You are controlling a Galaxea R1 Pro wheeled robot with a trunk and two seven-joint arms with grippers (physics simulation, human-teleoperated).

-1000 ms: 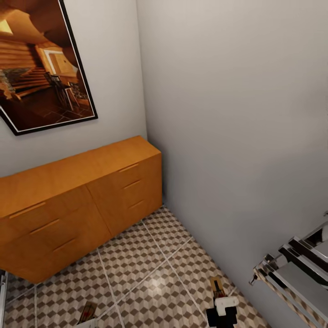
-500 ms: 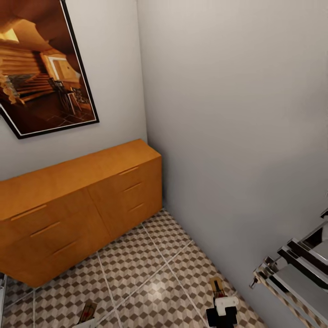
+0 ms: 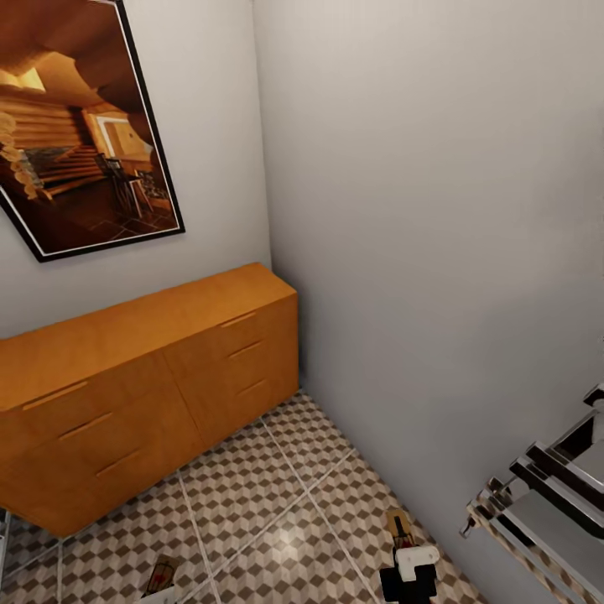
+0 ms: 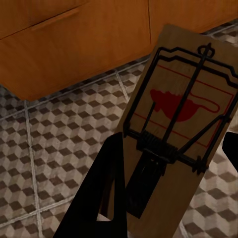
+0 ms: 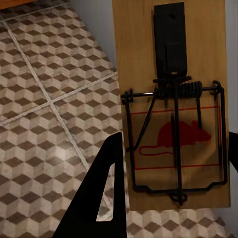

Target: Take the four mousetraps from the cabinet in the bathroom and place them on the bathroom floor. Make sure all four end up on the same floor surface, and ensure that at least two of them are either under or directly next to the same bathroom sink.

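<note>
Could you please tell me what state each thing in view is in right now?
Cabinet: all drawers shut, top bare.
Left gripper: shut on a mousetrap, held above the floor.
Right gripper: shut on a second mousetrap, also off the floor.
Picture: hanging straight on the wall.

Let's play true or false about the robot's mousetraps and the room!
1. Each gripper holds a mousetrap. True: left gripper grips the left mousetrap, right gripper the right mousetrap.
2. The cabinet has an open drawer. False: all look closed.
3. The floor is plain white. False: brown, beige and white cube-pattern tiles.
4. A picture hangs above the cabinet. True.
</note>
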